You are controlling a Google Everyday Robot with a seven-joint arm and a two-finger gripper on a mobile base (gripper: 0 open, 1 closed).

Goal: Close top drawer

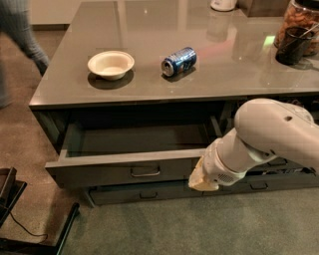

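Floor: greenish carpet [199, 229] in front of the cabinet. Black metal frame [64, 233] with a thin cable at lower left, only partly in view.

Gripper [203, 180]: beige tip, low at the right end of the top drawer's front panel, against or just in front of it; contact not certain. Open or closed: cannot tell, since the tip reads as one pale block from this angle. The white arm [264, 134] runs up and right from it and covers the cabinet's right-hand drawer fronts.

Top drawer [99, 172]: pulled well out from under the counter, on the cabinet's left side. Dark grey flat front with a small metal bar handle [145, 173] near the centre. The interior that shows is bare grey floor, and the rear part is in shadow under the counter edge. Not closed.

Below it is a slimmer grey drawer [142, 194], pushed in, with its own small handle. To the right, beneath the arm, part of another drawer front [259, 186] shows.

Countertop [149, 87]: glossy grey, with reflections.
- White bowl [110, 63], upright, left of centre.
- Blue drink can [179, 61] lying on its side, right of the bowl and apart from it.
- Dark cup [293, 45] near the right edge, with something thin sticking out of it.
- Clear jar [299, 14] with brown contents just behind the cup.
- White object [223, 5] at the far edge, cut off by the frame.

Far left: a person's leg [20, 30], blurred, on the floor beside the cabinet.
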